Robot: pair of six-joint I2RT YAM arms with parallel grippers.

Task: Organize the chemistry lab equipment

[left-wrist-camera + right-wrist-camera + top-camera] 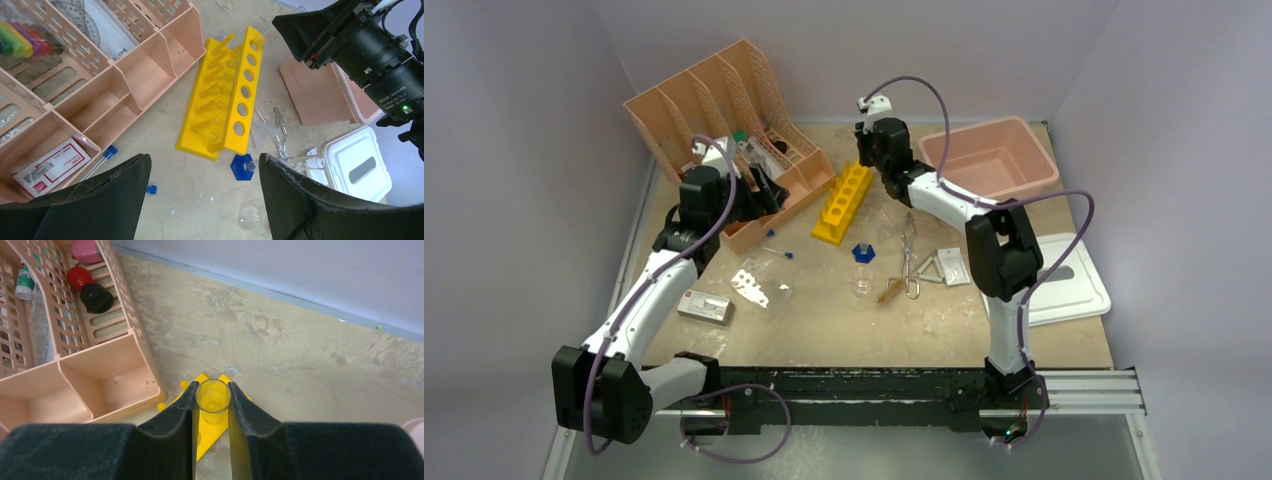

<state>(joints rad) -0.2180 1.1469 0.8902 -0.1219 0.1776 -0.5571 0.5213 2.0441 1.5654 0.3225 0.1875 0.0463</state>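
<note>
1. Right gripper (213,392): fingers closed on a clear tube (213,400), held over the far end of the yellow rack (844,203)
2. Left gripper (203,165): jaws spread wide, holding nothing, above the table between the organizer (714,110) and the rack
3. Rack: lies on the table just beside the organizer's front corner
4. Measuring cylinder: mid-table, standing on its blue base near the rack; tongs (909,258), brush (892,291) and wire triangle (930,270) lie close on its right
5. Pipettes (776,250), blister sheet (750,288) and white packet (704,305): loose on the table left of the measuring cylinder
6. Tub (989,155): far right corner, open; its lid (1072,285) lies flat at the right edge
</note>
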